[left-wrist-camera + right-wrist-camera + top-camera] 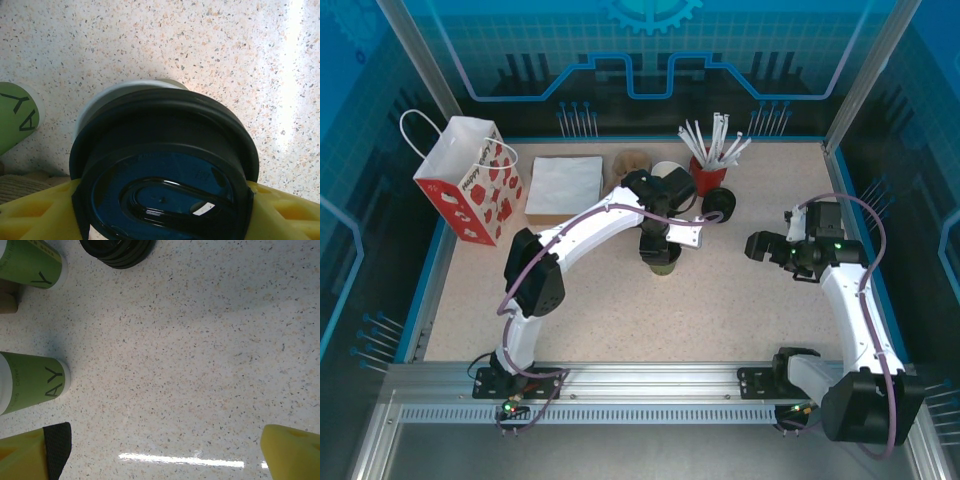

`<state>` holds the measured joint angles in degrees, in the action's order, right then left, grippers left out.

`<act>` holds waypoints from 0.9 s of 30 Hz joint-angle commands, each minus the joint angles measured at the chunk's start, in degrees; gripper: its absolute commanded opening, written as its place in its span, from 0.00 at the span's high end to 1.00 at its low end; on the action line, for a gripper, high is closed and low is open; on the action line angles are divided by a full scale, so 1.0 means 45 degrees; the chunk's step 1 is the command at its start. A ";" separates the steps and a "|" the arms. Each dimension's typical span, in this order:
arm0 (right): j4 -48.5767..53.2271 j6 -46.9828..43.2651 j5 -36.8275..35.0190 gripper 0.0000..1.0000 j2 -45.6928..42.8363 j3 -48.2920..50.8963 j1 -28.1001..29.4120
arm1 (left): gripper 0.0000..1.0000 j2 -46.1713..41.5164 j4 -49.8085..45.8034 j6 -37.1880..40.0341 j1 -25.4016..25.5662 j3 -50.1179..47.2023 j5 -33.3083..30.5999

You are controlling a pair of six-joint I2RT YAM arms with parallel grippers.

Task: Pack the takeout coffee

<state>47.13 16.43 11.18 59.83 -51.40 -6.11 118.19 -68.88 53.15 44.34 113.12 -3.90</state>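
Seating the lid (165, 170): our left tool (661, 246) opens at its edges over the cup (666, 265), which stands in the middle of the desk (740, 310). The cup rim peeks out at the far side, so we judge the lid off-centre. We should centre it, level it and press evenly. The right tool (761, 246) hangs released, well apart, free to steady the cup.

Left arm (585, 225) reaches forward and to the right from its base. Its wrist is bent down, and the left gripper (662, 250) has its yellow fingers (35, 215) opening at both sides of a black lid (165, 165). Right arm (850, 300) stands bent on its own side, right gripper (757, 245) turned inward, jaws wide apart, holding nothing.
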 commanded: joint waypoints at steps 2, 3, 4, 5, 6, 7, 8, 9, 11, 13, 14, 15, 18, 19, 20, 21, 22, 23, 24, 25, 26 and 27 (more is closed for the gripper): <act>-0.0206 -0.0154 0.0307 0.00 -0.0195 0.0471 -0.0224 | 0.32 0.0370 -0.0279 0.0342 0.0108 0.0530 -0.0130; -0.0218 -0.0164 0.0305 0.00 -0.0191 0.0502 -0.0215 | 0.32 0.0405 -0.0279 0.0335 0.0100 0.0574 -0.0114; -0.0202 -0.0173 0.0307 0.00 -0.0201 0.0492 -0.0224 | 0.32 0.0396 -0.0279 0.0329 0.0098 0.0584 -0.0095; -0.0200 -0.0192 0.0309 0.00 -0.0191 0.0499 -0.0215 | 0.31 0.0448 -0.0260 0.0329 0.0109 0.0590 -0.0090; -0.0201 -0.0208 0.0307 0.00 -0.0214 0.0503 -0.0223 | 0.31 0.0464 -0.0249 0.0322 0.0094 0.0611 -0.0100; -0.0201 -0.0222 0.0303 0.00 -0.0206 0.0503 -0.0224 | 0.31 0.0478 -0.0248 0.0334 0.0093 0.0615 -0.0109; -0.0201 -0.0232 0.0294 0.00 -0.0201 0.0513 -0.0224 | 0.31 0.0523 -0.0240 0.0338 0.0108 0.0642 -0.0129; -0.0201 -0.0232 0.0308 0.00 -0.0192 0.0504 -0.0233 | 0.31 0.0568 -0.0238 0.0332 0.0100 0.0648 -0.0146; -0.0200 -0.0231 0.0341 0.00 -0.0191 0.0532 -0.0227 | 0.31 0.0638 -0.0221 0.0331 0.0089 0.0694 -0.0169; -0.0201 -0.0203 0.0366 0.00 -0.0198 0.0542 -0.0242 | 0.31 0.0706 -0.0223 0.0315 0.0103 0.0728 -0.0179; -0.0186 -0.0213 0.0382 0.00 -0.0210 0.0547 -0.0229 | 0.31 0.0744 -0.0220 0.0287 0.0104 0.0744 -0.0206; -0.0214 -0.0213 0.0384 0.00 -0.0211 0.0543 -0.0240 | 0.31 0.0766 -0.0220 0.0282 0.0096 0.0762 -0.0207; -0.0201 -0.0232 0.0404 0.00 -0.0210 0.0543 -0.0232 | 0.28 0.0790 -0.0220 0.0275 0.0100 0.0823 -0.0188; -0.0201 -0.0232 0.0405 0.00 -0.0220 0.0543 -0.0230 | 0.27 0.0798 -0.0221 0.0261 0.0091 0.0853 -0.0179; -0.0201 -0.0232 0.0416 0.00 -0.0211 0.0543 -0.0243 | 0.25 0.0800 -0.0220 0.0265 0.0107 0.0856 -0.0168; -0.0201 -0.0232 0.0445 0.00 -0.0196 0.0543 -0.0252 | 0.24 0.0804 -0.0237 0.0251 0.0103 0.0867 -0.0181; -0.0198 -0.0232 0.0477 0.00 -0.0191 0.0543 -0.0241 | 0.23 0.0805 -0.0241 0.0242 0.0095 0.0888 -0.0170; -0.0198 -0.0247 0.0520 0.00 -0.0191 0.0543 -0.0258 | 0.21 0.0806 -0.0239 0.0228 0.0092 0.0928 -0.0186; -0.0201 -0.0257 0.0552 0.00 -0.0182 0.0543 -0.0251 | 0.19 0.0786 -0.0258 0.0212 0.0089 0.0960 -0.0188; -0.0201 -0.0269 0.0573 0.00 -0.0171 0.0543 -0.0255 | 0.18 0.0763 -0.0278 0.0202 0.0094 0.0986 -0.0185; -0.0182 -0.0283 0.0601 0.00 -0.0163 0.0542 -0.0260 | 0.16 0.0733 -0.0279 0.0148 0.0090 0.1015 -0.0190; -0.0159 -0.0308 0.0656 0.00 -0.0152 0.0541 -0.0259 | 0.14 0.0675 -0.0279 0.0121 0.0090 0.1019 -0.0160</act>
<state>46.44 16.21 12.53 59.57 -49.47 -6.17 121.05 -68.75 53.08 44.42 115.35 -4.36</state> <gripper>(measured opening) 0.999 0.844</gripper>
